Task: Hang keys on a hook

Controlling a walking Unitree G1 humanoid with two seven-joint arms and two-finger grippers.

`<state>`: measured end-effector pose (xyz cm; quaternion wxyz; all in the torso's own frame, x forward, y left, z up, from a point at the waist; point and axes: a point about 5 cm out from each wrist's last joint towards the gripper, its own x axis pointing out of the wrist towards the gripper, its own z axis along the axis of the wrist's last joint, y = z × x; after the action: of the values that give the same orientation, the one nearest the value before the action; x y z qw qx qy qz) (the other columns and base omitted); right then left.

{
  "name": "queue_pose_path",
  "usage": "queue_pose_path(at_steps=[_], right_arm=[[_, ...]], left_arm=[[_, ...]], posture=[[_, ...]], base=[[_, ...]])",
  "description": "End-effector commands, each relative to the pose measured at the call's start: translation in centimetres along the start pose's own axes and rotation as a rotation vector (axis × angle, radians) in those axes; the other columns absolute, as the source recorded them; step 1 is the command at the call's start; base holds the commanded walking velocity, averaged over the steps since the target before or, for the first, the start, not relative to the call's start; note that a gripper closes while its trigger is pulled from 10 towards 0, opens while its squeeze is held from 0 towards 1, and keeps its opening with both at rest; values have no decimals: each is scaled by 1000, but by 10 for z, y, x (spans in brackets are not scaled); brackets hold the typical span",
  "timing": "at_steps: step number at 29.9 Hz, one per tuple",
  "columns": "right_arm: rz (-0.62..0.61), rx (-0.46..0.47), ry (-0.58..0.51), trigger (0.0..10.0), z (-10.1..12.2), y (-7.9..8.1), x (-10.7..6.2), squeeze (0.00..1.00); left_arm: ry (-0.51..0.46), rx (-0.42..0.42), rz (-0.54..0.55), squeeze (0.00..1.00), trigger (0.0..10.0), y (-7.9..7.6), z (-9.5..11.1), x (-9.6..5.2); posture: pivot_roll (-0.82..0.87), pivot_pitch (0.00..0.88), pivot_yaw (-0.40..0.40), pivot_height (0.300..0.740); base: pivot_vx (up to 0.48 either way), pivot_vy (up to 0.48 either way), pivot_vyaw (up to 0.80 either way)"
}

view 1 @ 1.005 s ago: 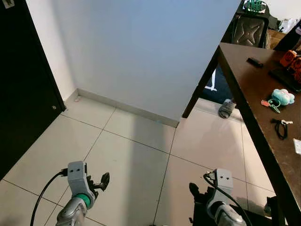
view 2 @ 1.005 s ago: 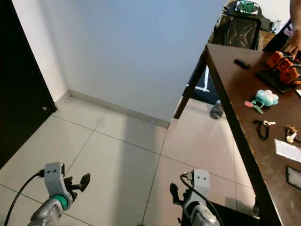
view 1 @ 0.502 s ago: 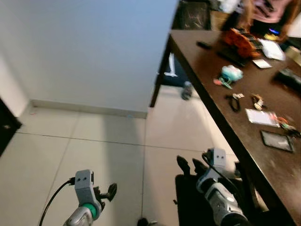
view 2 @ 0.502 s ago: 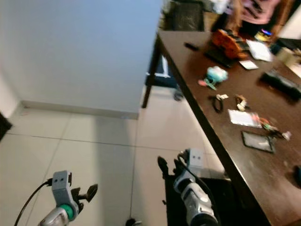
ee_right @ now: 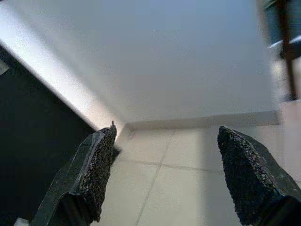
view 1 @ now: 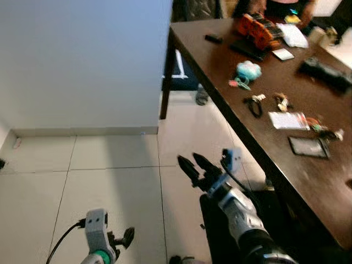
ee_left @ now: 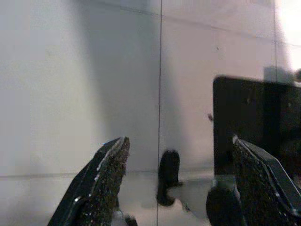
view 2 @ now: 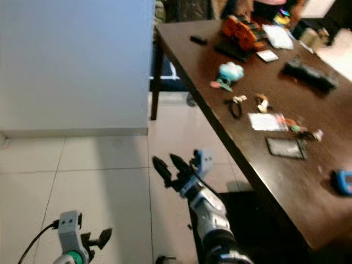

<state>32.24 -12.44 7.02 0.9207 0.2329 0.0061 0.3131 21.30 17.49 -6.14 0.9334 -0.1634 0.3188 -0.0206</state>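
A teal plush keyring with keys lies on the dark wooden table, near its left edge. Just nearer along the table lie a black loop with keys and another small bunch. My right gripper is raised over the tiled floor, left of the table's edge and about level with its top. It is open and holds nothing; in the right wrist view the right gripper faces the white wall and floor. My left gripper hangs low over the floor; the left gripper stands open and holds nothing.
Orange objects, a small black stick, papers, a black slab and a dark device lie on the table. A white wall with a baseboard stands ahead on the left. Tiled floor lies between.
The view has swung to the right, so the table and its objects now take up more of it. My right arm has risen forward with open fingers. The left gripper stays low.
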Motion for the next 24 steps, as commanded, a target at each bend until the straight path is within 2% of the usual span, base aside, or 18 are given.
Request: queue_pose_path(at_steps=[1,5,6,10,17,24], right_arm=[[6,-8,-27,10000,6,1,2,0],[27,-31,-50,10000,14,4,9,0],[30,-64,-77,10000,23,5,13,0],[9,-101,-100,10000,33,4,15,0],[-11,-135,-130,10000,44,3,18,0],[-92,-148,-119,10000,45,-5,14,0]], left_arm=[[12,-18,21,0,10000,0,-6,-2],[-21,-19,53,0,10000,3,2,0],[-72,-27,63,0,10000,4,14,3],[-113,-35,71,0,10000,6,24,4],[-121,-29,82,0,10000,9,27,4],[-96,-23,97,0,10000,10,17,1]], posture=[[41,75,-10,740],[43,72,-15,740],[47,66,-17,740],[48,67,-19,740],[51,69,-20,740],[56,75,-20,740]], base=[[0,0,-800],[0,0,-800],[0,0,-800],[0,0,-800],[0,0,-800],[0,0,-757]])
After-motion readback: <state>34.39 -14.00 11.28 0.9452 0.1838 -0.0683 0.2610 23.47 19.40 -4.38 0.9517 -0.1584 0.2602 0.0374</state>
